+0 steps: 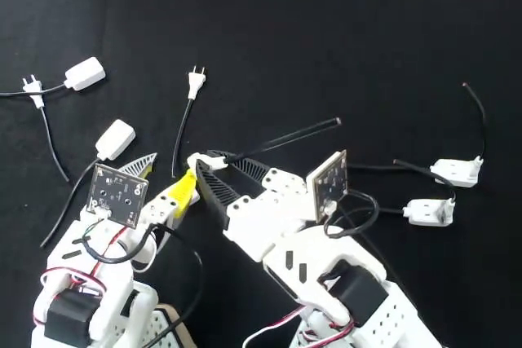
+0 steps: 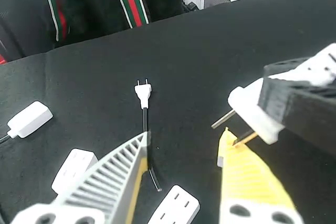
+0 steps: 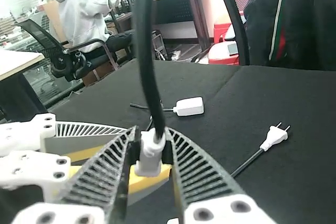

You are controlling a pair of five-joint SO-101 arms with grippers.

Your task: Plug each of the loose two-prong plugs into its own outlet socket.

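Observation:
My right gripper (image 1: pixel 207 162) is shut on a white two-prong plug (image 3: pixel 149 153), and its black cable (image 1: pixel 285 138) runs off to the right. In the left wrist view that plug (image 2: pixel 252 115) hangs with its prongs bare, just above the yellow finger (image 2: pixel 247 177). My left gripper (image 2: pixel 185 137) is open right beside it, holding nothing. Under it lie white outlet sockets (image 2: pixel 176 205) (image 2: pixel 73 167). A loose plug (image 1: pixel 196 79) lies farther back in the middle, also seen as the plug (image 3: pixel 275 135). Another loose plug (image 1: pixel 33 87) lies at the far left.
A white socket (image 1: pixel 84 73) lies at the back left and another socket (image 1: pixel 115 139) near my left arm. Two more sockets (image 1: pixel 457 171) (image 1: pixel 428 212) sit at the right with black cables curling around them. The cloth is black.

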